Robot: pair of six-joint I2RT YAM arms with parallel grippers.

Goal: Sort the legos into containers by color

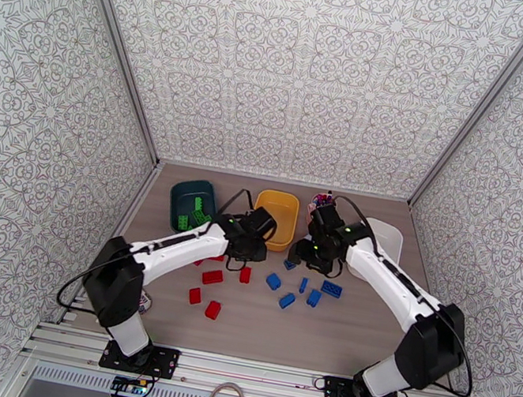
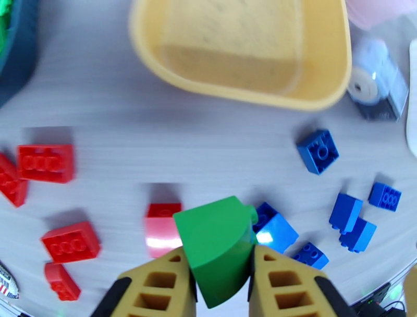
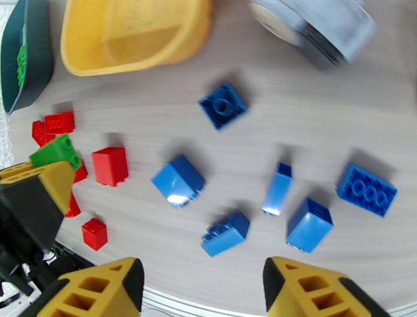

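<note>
left gripper (image 2: 221,276) is closed on a green lego brick (image 2: 216,245), lower centre of the left wrist view. the brick is judged light, rigid and smooth-sided: clamp across flat opposite walls, not the rounded face. right gripper (image 3: 200,284) stands open over blue bricks (image 3: 179,181). dark teal tub (image 1: 179,196), centre left, holds green bricks (image 1: 193,212).

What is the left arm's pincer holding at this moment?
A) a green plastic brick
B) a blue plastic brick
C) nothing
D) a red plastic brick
A: in the left wrist view, a green plastic studded brick sits clamped in the left pincer.
</note>
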